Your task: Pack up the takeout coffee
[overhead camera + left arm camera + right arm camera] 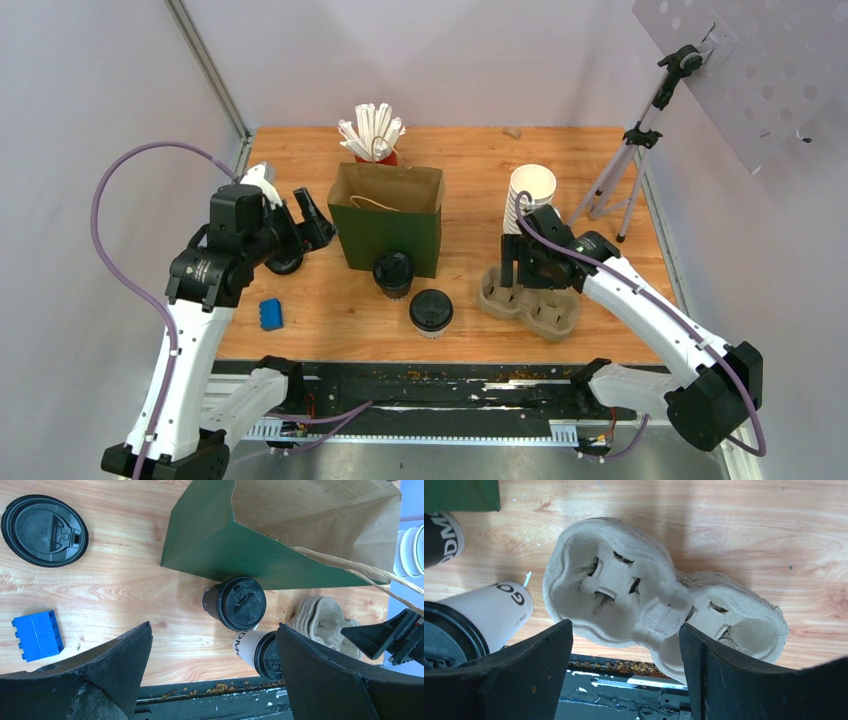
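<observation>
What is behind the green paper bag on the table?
A red cup holding white wrapped straws stands behind the green paper bag. Only the cup's rim shows; the bag covers the rest, so whether they touch cannot be told.

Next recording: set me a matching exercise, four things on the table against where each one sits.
Things:
1. blue plastic toy brick
2. moulded pulp two-cup carrier
3. red cup of white wrapped straws
4. white paper cup with black sip lid

Places:
A. behind the green paper bag
B. beneath the right gripper
C. in front of the bag, beside a dark lidded cup
D. front left of the wooden table

Pairs: 1-D, 2-B, 3-A, 4-C
</observation>
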Available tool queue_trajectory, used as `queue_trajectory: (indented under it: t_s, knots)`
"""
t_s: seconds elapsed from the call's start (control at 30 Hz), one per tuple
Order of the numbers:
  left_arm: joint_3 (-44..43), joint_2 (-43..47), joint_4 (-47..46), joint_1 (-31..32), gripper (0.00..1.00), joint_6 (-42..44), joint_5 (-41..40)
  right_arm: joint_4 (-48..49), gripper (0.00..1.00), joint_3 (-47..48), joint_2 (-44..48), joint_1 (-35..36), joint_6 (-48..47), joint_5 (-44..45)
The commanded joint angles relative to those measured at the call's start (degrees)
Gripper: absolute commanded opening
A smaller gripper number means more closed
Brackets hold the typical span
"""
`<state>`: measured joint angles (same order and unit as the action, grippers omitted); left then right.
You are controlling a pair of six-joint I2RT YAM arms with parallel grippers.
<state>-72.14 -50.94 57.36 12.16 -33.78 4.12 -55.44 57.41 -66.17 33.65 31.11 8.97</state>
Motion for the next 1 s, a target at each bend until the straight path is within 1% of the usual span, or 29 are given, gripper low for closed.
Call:
queue_trajectory:
  t_s: [0.0, 0.1, 0.17, 0.27, 0.37, 0.47, 0.53, 0.6, 0.63, 0.7, 0.83, 0.97]
  knots:
    - [-0.55, 0.97, -2.08, -0.39, 1.0, -0.62, 0.9, 3.15, 0.76, 3.71, 1.66, -0.25, -10.05, -4.97]
    - [-0.43, 1.25, -1.74, -0.39, 1.0, -0.54, 0.74, 5.41, 0.73, 3.53, 2.41, -0.18, -18.57, -7.86]
    - [-0.42, 1.38, -1.73, -0.39, 1.0, -0.57, 0.78, 6.16, 0.7, 3.24, 2.7, -0.19, -25.16, -11.47]
    - [-0.38, 1.23, -1.73, -0.38, 1.0, -0.79, 1.56, 4.91, 0.69, 3.42, 3.02, -0.21, -35.32, -15.22]
    - [-0.22, 1.11, -1.1, -0.39, 1.0, -0.91, 2.77, 3.03, 0.7, 2.91, 3.35, -0.19, -48.46, -18.31]
    - [0.1, 1.42, -0.3, -0.39, 1.0, -1.64, 4.01, 3.18, 0.69, 1.23, 4.08, -0.23, -59.66, -19.48]
    - [0.13, 1.8, 0.29, -0.39, 1.0, -2.11, 4.88, 2.98, 0.67, 0.58, 3.48, -0.48, -64.81, -19.75]
    - [0.05, 2.18, 0.93, -0.39, 1.0, -2.06, 5.26, 0.94, 0.62, 0.67, 1.62, -1.16, -68.56, -20.61]
    - [-0.01, 2.28, 1.39, -0.39, 1.0, -1.96, 5.21, -0.97, 0.61, 0.71, 0.46, -1.34, -71.07, -22.43]
    - [-0.11, 2.33, 2.0, -0.39, 1.0, -1.82, 5.31, -3.65, 0.6, 0.28, -1.25, -1.77, -73.73, -23.81]
    - [-0.49, 2.05, 2.76, -0.39, 1.0, -1.17, 6.11, -2.73, 0.57, -0.41, -2.0, -4.13, -74.62, -25.03]
    - [-0.56, 2.53, 3.76, -0.39, 1.0, -0.77, 5.68, -3.1, 0.55, -0.88, -2.94, -5.04, -75.62, -25.29]
